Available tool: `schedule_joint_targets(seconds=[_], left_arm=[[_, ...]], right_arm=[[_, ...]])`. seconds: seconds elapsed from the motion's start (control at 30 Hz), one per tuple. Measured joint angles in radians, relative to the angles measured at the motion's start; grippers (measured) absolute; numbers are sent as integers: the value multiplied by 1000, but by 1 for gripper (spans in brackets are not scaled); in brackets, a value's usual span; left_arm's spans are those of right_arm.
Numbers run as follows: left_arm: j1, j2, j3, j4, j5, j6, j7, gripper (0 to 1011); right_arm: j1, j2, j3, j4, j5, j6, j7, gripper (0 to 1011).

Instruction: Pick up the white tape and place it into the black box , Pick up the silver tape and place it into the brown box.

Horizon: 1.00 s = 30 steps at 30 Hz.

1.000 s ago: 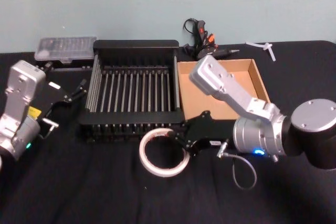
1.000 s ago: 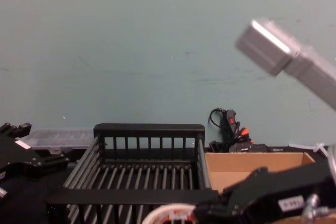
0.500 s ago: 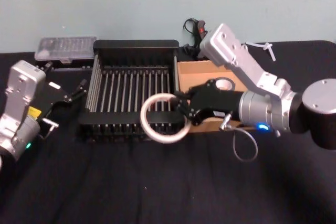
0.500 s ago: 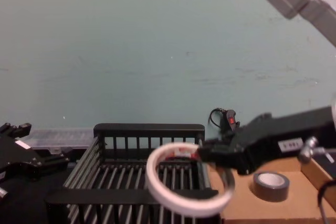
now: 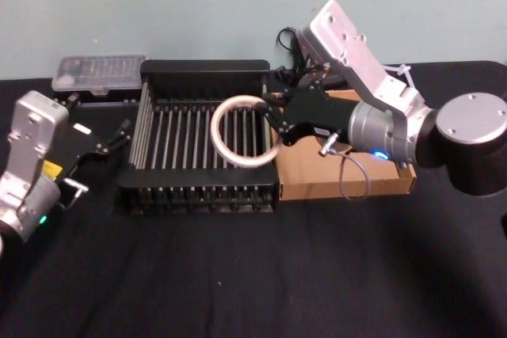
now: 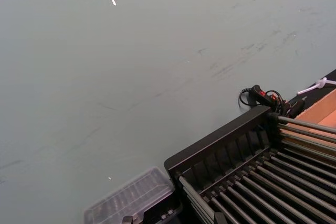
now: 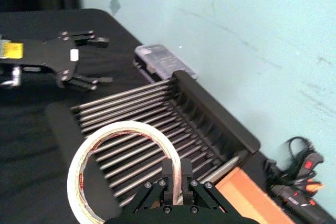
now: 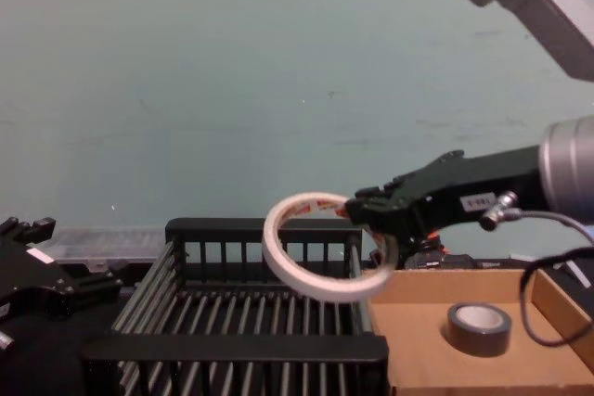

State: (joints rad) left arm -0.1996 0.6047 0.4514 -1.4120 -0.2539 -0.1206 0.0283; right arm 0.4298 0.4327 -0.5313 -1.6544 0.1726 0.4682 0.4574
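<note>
Holding the white tape [image 5: 242, 131] in the air, our right gripper [image 5: 272, 120] pinches one side of the ring between its fingers [image 7: 173, 174], over the right part of the black box [image 5: 202, 75]. From the chest view we see the ring tilted, lifted clear of the crate's bars and rim, its near edge hanging just by the wall that the crate shares with the brown box [image 8: 422, 287]. From the right wrist we look through the ring [image 7: 118, 169] down onto the bars of the crate [image 7: 152, 111].

We find the silver tape [image 8: 479, 327] lying flat on the floor of the cardboard tray, towards its near right part, well apart from the gripper; from the head view our right arm covers that spot. The tray [image 5: 348, 187] sits touching the crate's right side on the black table [image 5: 238, 275].

Our left gripper [image 5: 119, 132] rests parked at the table's left, beside the crate, with its fingers spread apart and nothing between them. Behind it lies a clear plastic case [image 5: 99, 73], and a black tool with orange marks [image 5: 305, 57] lies behind the two boxes near the wall
</note>
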Motion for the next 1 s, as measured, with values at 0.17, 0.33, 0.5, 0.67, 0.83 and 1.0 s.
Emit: schedule_joint_targets(seconds=[0.17, 0.33, 0.5, 0.67, 0.83, 1.0], left_arm=[[0, 0, 0, 0, 0, 0, 0, 1001], [0, 0, 0, 0, 0, 0, 0, 1001], [0, 0, 0, 0, 0, 0, 0, 1001], [0, 0, 0, 0, 0, 0, 0, 1001], [0, 0, 0, 0, 0, 0, 0, 1001], [0, 0, 0, 0, 0, 0, 0, 1001]], right_arm=[[24, -34, -6, 56, -32, -41, -24, 95], [52, -72, -14, 123, -71, -79, -41, 95], [81, -104, -19, 183, -89, -101, -41, 95], [119, -143, -28, 263, -103, -121, -23, 95], [152, -176, -38, 335, -114, -137, -9, 95], [186, -214, -47, 422, -123, -151, 3, 95]])
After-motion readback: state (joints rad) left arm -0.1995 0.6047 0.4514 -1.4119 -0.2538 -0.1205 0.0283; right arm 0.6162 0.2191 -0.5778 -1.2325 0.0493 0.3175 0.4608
